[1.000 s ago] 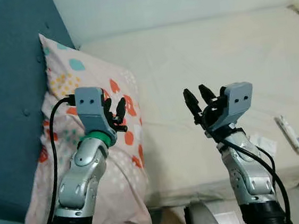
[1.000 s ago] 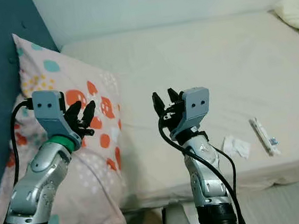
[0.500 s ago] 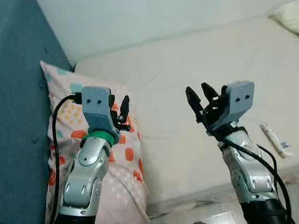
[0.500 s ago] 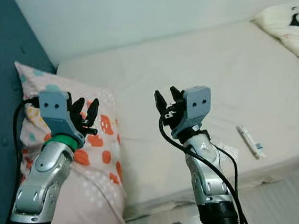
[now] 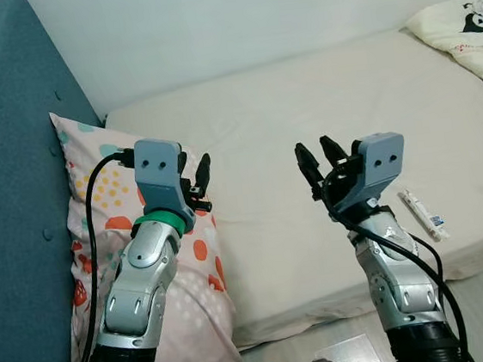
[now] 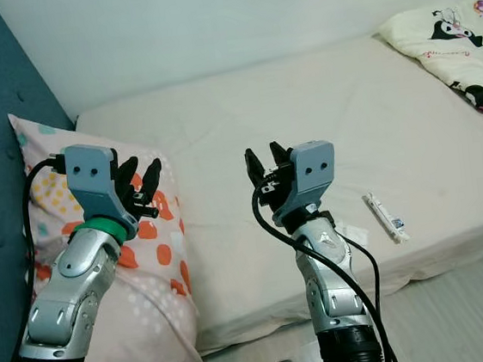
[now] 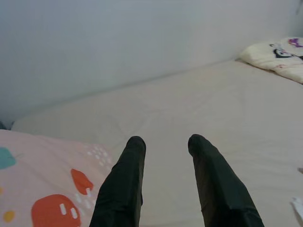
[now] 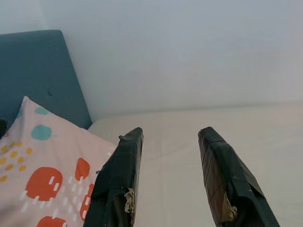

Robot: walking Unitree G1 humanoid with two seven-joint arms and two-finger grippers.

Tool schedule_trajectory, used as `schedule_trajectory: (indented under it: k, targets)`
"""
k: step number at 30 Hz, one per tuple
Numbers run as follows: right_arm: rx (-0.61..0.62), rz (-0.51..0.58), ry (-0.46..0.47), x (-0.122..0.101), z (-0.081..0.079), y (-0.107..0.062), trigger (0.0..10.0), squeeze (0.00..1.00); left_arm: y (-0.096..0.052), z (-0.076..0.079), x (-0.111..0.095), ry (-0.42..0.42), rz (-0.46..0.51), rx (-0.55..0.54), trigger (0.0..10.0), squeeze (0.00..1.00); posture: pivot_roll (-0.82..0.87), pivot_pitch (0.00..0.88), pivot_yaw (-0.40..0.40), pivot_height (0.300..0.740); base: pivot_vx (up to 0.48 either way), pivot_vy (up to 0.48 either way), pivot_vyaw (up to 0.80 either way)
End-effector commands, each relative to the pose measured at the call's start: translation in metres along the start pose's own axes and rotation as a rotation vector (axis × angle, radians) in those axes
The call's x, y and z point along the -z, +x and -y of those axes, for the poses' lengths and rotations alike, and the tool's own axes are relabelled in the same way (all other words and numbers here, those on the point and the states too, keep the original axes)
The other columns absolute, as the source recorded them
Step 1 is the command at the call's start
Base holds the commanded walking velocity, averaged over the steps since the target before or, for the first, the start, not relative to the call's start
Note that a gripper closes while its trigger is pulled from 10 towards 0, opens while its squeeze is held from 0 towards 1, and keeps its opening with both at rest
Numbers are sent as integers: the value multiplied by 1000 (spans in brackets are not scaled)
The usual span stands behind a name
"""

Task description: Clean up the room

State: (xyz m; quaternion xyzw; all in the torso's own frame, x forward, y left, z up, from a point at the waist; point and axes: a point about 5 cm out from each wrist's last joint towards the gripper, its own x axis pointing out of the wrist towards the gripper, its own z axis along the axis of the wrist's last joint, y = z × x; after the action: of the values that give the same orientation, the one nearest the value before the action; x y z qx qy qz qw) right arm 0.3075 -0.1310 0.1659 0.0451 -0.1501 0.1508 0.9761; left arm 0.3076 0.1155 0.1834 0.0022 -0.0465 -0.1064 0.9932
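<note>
We found the left gripper [image 5: 196,179] and right gripper [image 5: 320,160] raised, fingers spread and empty; judged next: reach the small packet [image 5: 421,214] on the mattress [image 5: 304,114] at four o'clock.

Left gripper [image 7: 164,142], two long black fingers [image 7: 122,189] parted with a gap, nothing between them. Beyond: cream fabric mattress [image 7: 189,99], against a plain pale wall [image 7: 118,38]. Pale pink pillow with orange and teal blobs [image 7: 42,179] beside the fingers. White cartoon-print blanket [image 7: 277,56] at the mattress's far end.
</note>
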Motion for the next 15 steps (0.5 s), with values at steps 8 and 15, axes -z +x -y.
schedule_trajectory:
  k: [8,15]
  targets:
    - [-3,-16,4,5,-2,-1,10000,0,-3,2,6,27,-7,28,10000,0,-107,27,82,712,0,-139,0]
    - [-1,-25,-4,6,-3,-2,10000,0,-3,1,6,27,-7,26,10000,0,-107,27,84,712,0,-440,172]
